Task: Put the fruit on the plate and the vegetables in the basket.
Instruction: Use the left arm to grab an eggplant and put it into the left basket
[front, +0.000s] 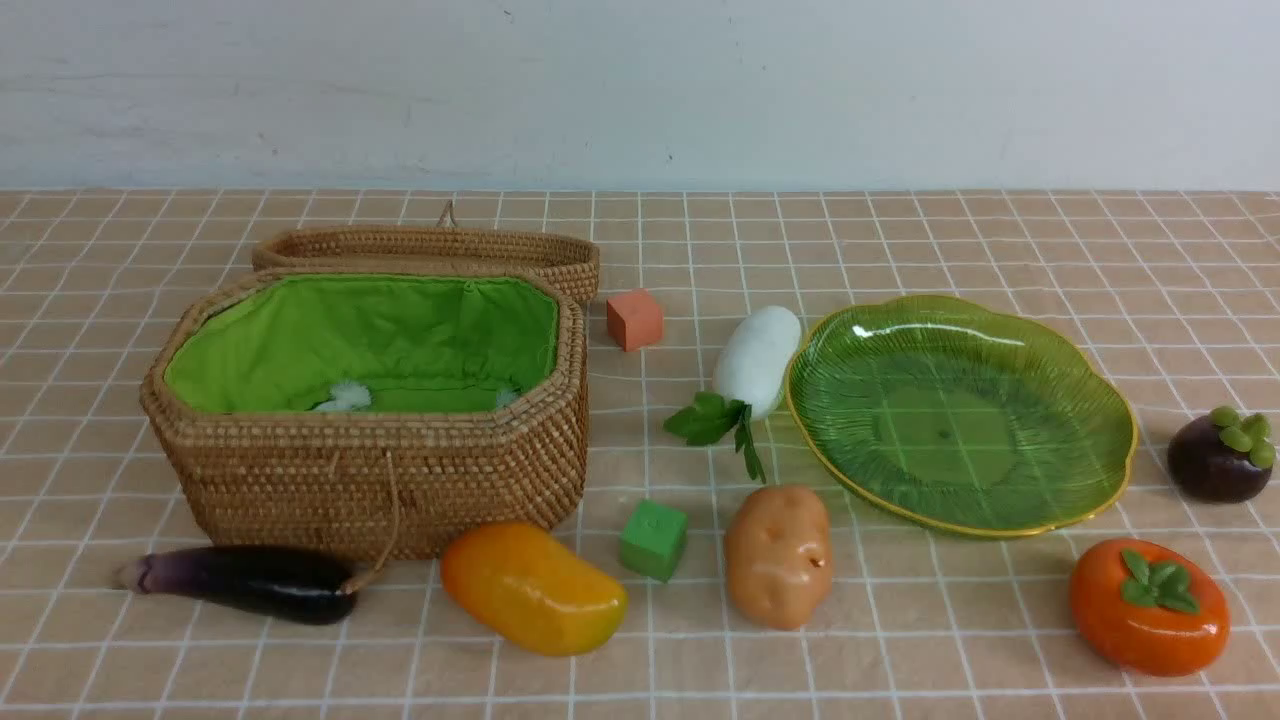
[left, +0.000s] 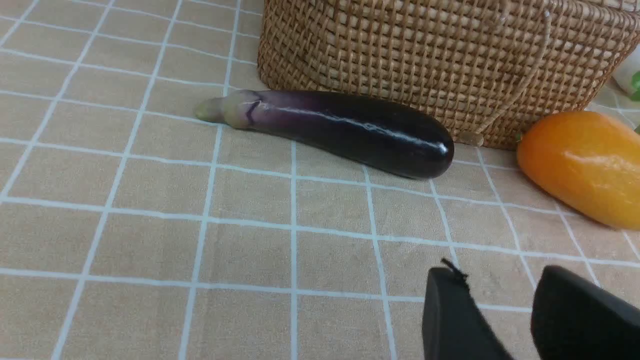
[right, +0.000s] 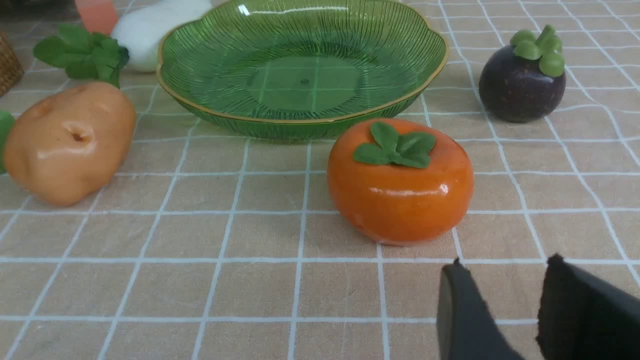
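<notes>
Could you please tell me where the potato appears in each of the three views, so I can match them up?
Front view: the potato lies between the green cube and the plate, nearer the camera than the radish.
Left wrist view: not in it.
Right wrist view: the potato lies beside the plate, close to the radish.
Shared landmark: the plate, visible in the front and right wrist views.

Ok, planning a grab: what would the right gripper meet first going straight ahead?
Probably the squat orange toy persimmon, grazed on one side; otherwise the round dark purple mangosteen beyond it.
</notes>
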